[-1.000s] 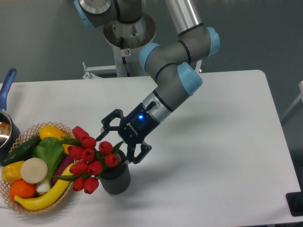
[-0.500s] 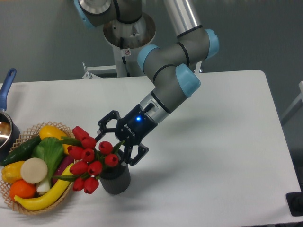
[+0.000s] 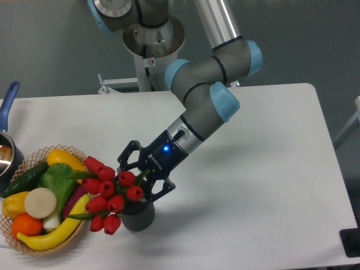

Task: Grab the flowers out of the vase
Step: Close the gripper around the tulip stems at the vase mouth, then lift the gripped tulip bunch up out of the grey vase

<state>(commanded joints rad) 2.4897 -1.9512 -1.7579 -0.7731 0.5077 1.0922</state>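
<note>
Fixed camera: fingers spread wide around the tulip stems, not yet gripping.
The flowers point(image 3: 108, 191) stand in the vase point(image 3: 138, 215), leaning toward the wicker basket point(image 3: 12, 232) just beside it. Your gripper point(image 3: 139, 179) straddles the bunch above the vase mouth; close on stems below the buds, then lift straight up so the vase stays on the surface point(image 3: 264, 169).

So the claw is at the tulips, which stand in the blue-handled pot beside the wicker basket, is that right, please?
Not quite: the camera view shows the red tulips standing in the dark grey vase, not the blue-handled pot, which sits at the table's left edge. The claw is at them, and the vase is beside the wicker basket.
</note>
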